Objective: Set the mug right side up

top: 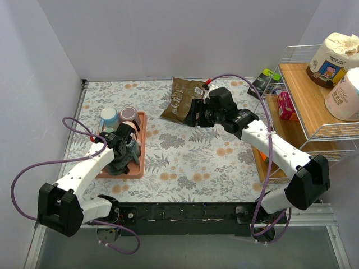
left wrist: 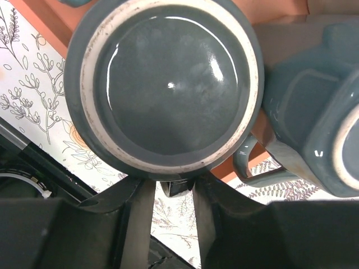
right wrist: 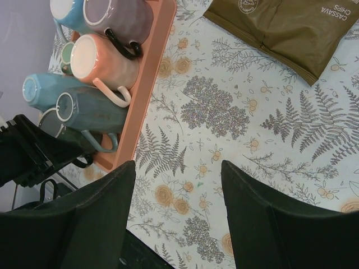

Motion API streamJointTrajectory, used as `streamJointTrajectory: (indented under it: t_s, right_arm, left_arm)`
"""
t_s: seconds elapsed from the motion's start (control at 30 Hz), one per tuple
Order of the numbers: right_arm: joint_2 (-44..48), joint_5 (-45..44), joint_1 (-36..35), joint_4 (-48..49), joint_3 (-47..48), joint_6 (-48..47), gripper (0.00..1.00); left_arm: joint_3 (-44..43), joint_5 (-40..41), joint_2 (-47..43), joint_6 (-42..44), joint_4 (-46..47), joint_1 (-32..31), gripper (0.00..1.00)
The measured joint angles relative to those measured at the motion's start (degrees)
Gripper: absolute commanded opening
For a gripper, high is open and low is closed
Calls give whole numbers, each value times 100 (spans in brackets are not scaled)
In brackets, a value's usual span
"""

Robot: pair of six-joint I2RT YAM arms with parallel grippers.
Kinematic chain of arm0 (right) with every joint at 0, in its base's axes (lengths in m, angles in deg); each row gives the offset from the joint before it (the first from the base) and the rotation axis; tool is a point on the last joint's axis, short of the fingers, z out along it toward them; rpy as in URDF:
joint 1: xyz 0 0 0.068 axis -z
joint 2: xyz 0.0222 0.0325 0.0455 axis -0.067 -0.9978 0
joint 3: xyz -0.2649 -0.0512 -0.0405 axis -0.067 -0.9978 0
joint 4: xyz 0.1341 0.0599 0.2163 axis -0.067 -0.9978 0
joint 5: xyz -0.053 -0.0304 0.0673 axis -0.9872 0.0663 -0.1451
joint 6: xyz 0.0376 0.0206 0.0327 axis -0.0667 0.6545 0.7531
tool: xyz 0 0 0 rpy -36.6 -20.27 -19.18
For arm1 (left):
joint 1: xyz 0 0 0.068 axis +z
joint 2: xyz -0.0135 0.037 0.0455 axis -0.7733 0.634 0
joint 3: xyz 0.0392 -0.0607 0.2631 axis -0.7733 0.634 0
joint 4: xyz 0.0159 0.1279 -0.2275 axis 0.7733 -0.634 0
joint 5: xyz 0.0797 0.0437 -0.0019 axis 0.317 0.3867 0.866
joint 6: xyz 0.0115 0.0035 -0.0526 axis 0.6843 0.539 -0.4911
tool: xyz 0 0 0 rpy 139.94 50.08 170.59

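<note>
**Clerk:** Entry one, overhead view. Orange tray (top: pixel 142 147) at the left of the table (top: pixel 185 157), stocked with mugs, including a purple mug (top: pixel 129 115) at its far end. The left end effector (top: pixel 124 147) sits low over the tray's near half. Which mug lies under it cannot be told from here.

**Checker:** The other arm?

**Clerk:** The right end effector (top: pixel 190 114) is up by the chips bag (top: pixel 180 98), well apart from the tray.

**Checker:** Entry two, left wrist.

**Clerk:** One slate mug (left wrist: pixel 168 84) on the tray, base and pale foot ring facing the lens, so judged upside down. One faceted mug (left wrist: pixel 305 106) just beside it, handle turned toward the slate mug. The fingers (left wrist: pixel 140 224) stand a narrow gap apart. Their tips run under the slate mug's edge, so whether they pinch anything cannot be told.

**Checker:** Entry three, right wrist.

**Clerk:** That arm's fingers (right wrist: pixel 95 224) are spread wide with nothing between them.

**Checker:** Hazards?

**Clerk:** Crowding, chiefly. Unless lifted out first, the slate mug would likely strike the faceted mug or snag its handle as it swings over. The glaze looks slick, so a thin pinch could slip mid-turn and drop the mug onto the tray.
</note>
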Motion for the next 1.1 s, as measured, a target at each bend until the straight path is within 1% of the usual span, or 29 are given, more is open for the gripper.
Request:
streamJointTrajectory:
  t_s: [0.03,0.1,0.13,0.23,0.37,0.6,0.73,0.93,1.1]
  right_arm:
    - [0,2,17,0,0,-2,69]
    - [0,4,35,-2,-2,-2,69]
    - [0,4,46,-2,-7,-2,69]
    - [0,9,68,-9,-17,-4,69]
    - [0,0,72,-66,-17,-37,69]
    - [0,0,72,-238,-15,-87,69]
    - [0,2,72,-282,-13,-101,70]
    - [0,81,83,-310,103,-92,76]
    - [0,463,116,-254,208,48,77]
  left_arm:
    - [0,0,0,-15,2,-2,20]
    - [11,-7,0,-39,33,-11,9]
    - [15,-7,0,-33,42,-17,0]
    - [13,118,-9,-24,111,-59,0]
    - [13,155,-109,-164,-24,-74,0]
    - [-57,118,-577,-562,-693,-92,0]
    - [-328,-2,-809,-660,-1025,-96,0]
    - [-1180,-205,-896,-728,-1224,-96,0]
    - [-2315,-348,-879,-741,-1226,-96,0]
